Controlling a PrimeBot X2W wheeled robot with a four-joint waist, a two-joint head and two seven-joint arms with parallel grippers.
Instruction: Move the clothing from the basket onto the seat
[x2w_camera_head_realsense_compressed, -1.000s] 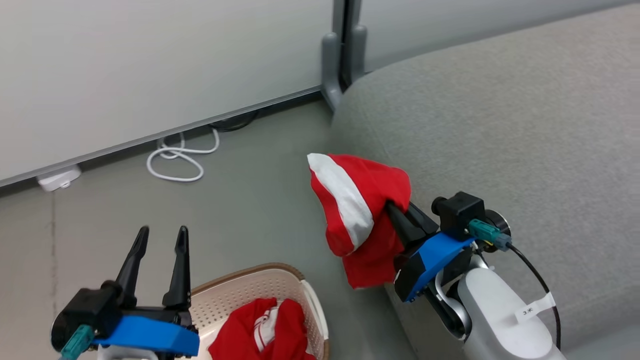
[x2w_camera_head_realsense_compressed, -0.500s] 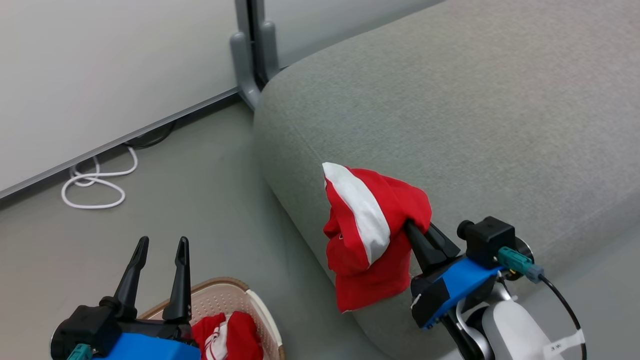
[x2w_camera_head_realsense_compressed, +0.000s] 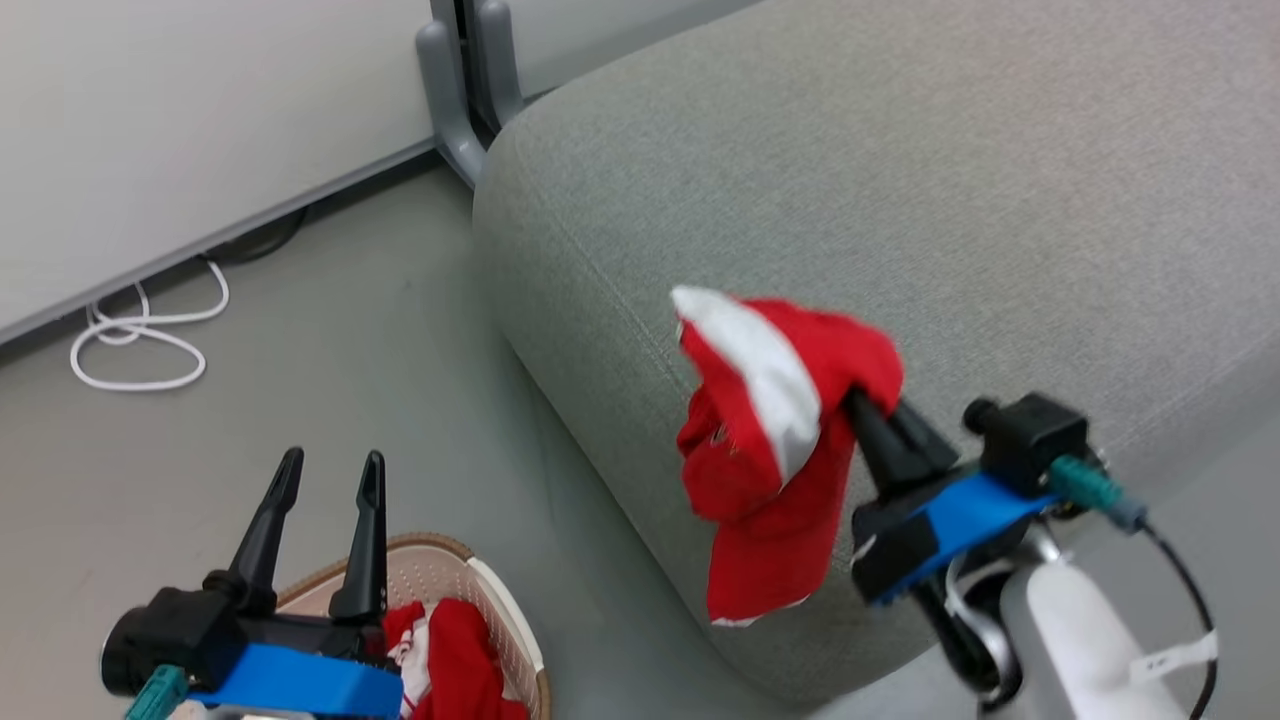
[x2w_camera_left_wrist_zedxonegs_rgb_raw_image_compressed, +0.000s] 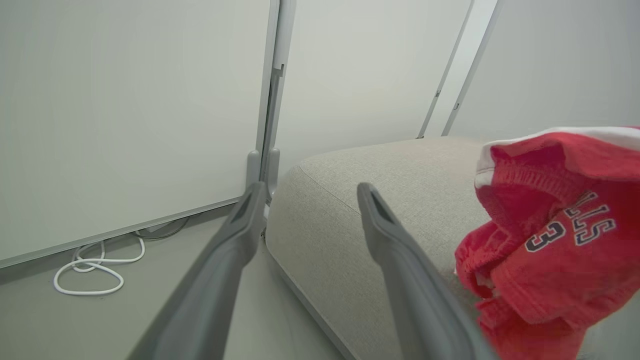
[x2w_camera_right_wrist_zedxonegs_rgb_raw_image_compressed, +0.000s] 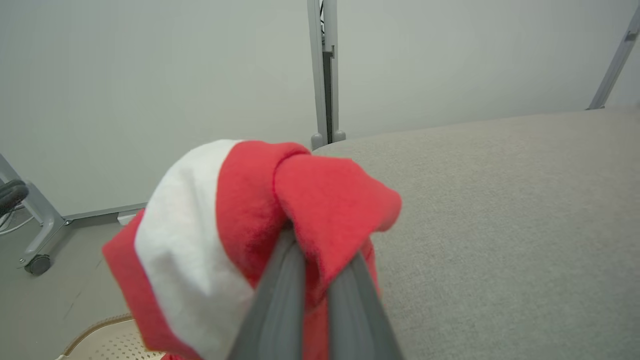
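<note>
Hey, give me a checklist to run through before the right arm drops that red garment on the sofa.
1. Grip: right gripper shut on the held garment: ok.
2. Clearance: held garment lifted well away from the basket: ok.
3. Position: held garment fully above the sofa top: not ok, it hangs off the front edge.
4. Other arm: left gripper open, holding nothing: ok.
5. Basket emptied: not ok, a second garment lies inside.

soft even light; motion blur on the clothing (x2w_camera_head_realsense_compressed: 765, 480)
</note>
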